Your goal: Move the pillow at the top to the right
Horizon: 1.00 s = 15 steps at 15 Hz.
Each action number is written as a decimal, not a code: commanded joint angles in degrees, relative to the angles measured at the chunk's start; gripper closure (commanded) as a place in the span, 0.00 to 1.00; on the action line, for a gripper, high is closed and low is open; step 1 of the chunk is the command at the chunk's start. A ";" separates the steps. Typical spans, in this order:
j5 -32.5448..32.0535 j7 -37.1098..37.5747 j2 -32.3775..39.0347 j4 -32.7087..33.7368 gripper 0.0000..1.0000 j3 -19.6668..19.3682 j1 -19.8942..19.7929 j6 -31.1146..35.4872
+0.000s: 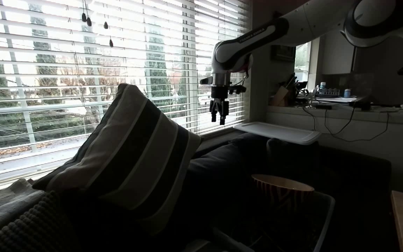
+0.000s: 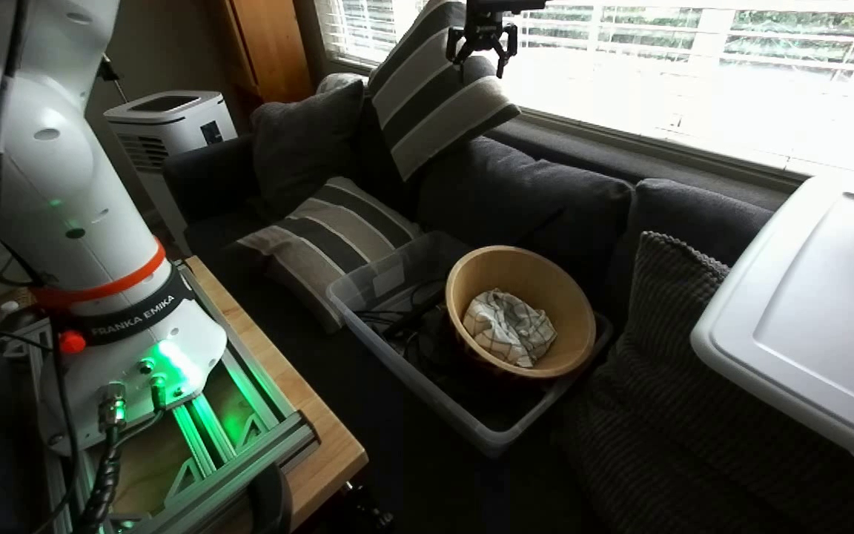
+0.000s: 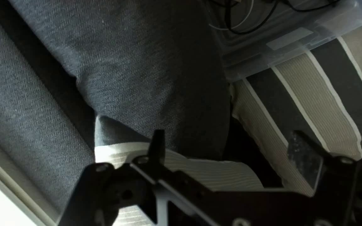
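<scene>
A plump striped pillow (image 1: 135, 150) is tilted high on a dark sofa (image 2: 523, 193), beside a window with blinds (image 1: 82, 70); in an exterior view it sits left of centre, one corner pointing up. The sofa's back probably props it at that slant, so it may slump once tugged. A matching cushion (image 2: 345, 230) lies lower, left of centre in an exterior view, at the edge of a clear bin (image 2: 364, 291); hence, likely, the task's words "at the top". The bin carries a round tub (image 2: 571, 315) with a checked cloth (image 2: 508, 326) inside, both apparently just stored there.

The white arm (image 1: 306, 24) reaches in from the upper right of an exterior view, its forearm sloping down leftward and its wrist bent so the pincer (image 1: 218, 121) points straight down, apart from the pillow, just above and right of its rightmost corner. In the wrist view the fingers (image 3: 158, 142) are spread wide, gripping nothing, with a pale corner of the pillow showing low in the frame. The pose seems chosen to pinch that corner from above.
</scene>
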 commanded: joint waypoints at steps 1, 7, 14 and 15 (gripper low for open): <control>0.25 -5.73 8.57 10.41 0.00 2.44 -1.63 1.89; 5.21 -13.63 20.63 25.20 0.00 6.72 -4.18 0.25; 8.76 -18.47 30.71 36.53 0.00 10.03 -4.34 2.64; 9.20 -19.17 31.70 37.53 0.00 10.70 -4.48 2.05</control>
